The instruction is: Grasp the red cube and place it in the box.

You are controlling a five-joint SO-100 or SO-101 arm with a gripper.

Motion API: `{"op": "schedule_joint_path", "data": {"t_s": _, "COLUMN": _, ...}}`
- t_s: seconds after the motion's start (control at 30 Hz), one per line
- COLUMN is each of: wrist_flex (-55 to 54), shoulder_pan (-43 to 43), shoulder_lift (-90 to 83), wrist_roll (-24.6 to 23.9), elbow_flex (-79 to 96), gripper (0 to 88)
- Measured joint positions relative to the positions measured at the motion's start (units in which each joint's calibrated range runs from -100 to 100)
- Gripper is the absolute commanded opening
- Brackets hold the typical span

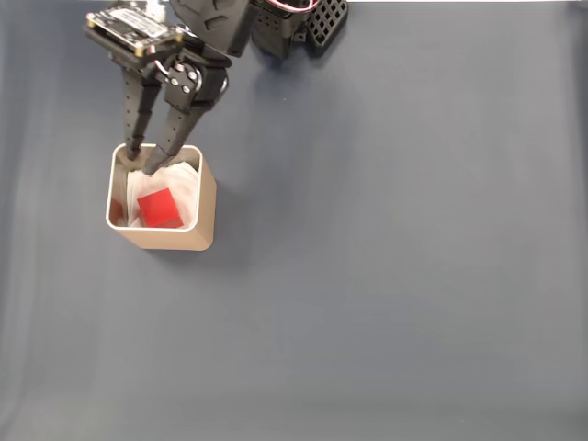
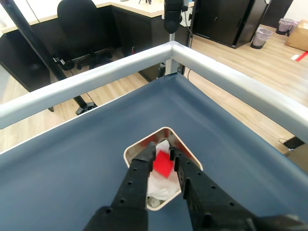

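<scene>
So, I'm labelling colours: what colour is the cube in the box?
Bright red cube, clearest in the fixed view, inside the tan box.

One red cube (image 1: 160,209) is lying inside one box (image 1: 175,238), and one gripper (image 1: 142,163) with two black fingers (image 1: 173,138) is reaching over that box from a single arm. One blue-grey surface (image 1: 386,276) is carrying all of it. In the wrist view, one black office chair (image 2: 79,24) and two waste bins (image 2: 263,36) are standing on the wooden floor (image 2: 240,62) beyond the metal rail (image 2: 86,86).
</scene>
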Motion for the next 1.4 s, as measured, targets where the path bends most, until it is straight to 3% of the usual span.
{"op": "schedule_joint_path", "data": {"t_s": 0.23, "wrist_flex": -0.08, "shoulder_pan": -3.91, "shoulder_lift": -0.36, "wrist_roll": 0.39, "elbow_flex": 0.27, "gripper": 0.1}}
{"op": "schedule_joint_path", "data": {"t_s": 0.9, "wrist_flex": 9.83, "shoulder_pan": -26.31, "shoulder_lift": -17.83, "wrist_roll": 2.25, "elbow_flex": 11.75, "gripper": 0.1}}
{"op": "schedule_joint_path", "data": {"t_s": 1.4, "wrist_flex": 10.40, "shoulder_pan": -29.24, "shoulder_lift": -25.86, "wrist_roll": 3.13, "elbow_flex": 27.50, "gripper": 0.1}}
